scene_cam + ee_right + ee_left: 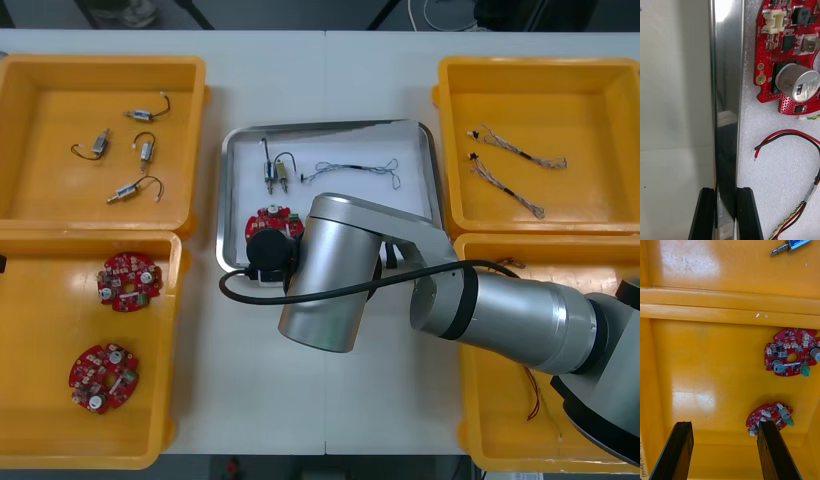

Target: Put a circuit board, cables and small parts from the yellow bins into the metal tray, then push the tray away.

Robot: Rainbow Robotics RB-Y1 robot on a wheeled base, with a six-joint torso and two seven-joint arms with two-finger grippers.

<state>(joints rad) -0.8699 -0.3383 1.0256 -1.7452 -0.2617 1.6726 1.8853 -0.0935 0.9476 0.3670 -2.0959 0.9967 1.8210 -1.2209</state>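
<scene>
The metal tray (pixel 330 127), white inside, holds a red circuit board (pixel 272 218), small metal parts (pixel 275 172) and a twisted blue and white cable (pixel 355 170). My right arm reaches across to the middle of the tray's near edge. My right gripper (pixel 724 192) is shut on the tray's shiny rim (pixel 728 93), one finger (pixel 706 212) outside and one inside. Beside the rim lie the circuit board (pixel 790 56) and a red and black wire (pixel 790 135). My left gripper (pixel 724 424) hangs open over the near left bin (pixel 707 363), above two circuit boards (pixel 792 352).
The far left yellow bin (pixel 30 150) holds several small metal parts (pixel 135 188). The near left bin (pixel 40 330) holds two circuit boards (pixel 128 282). Cables (pixel 510 170) lie in the far right bin (pixel 600 140). My right arm covers much of the near right bin (pixel 490 400).
</scene>
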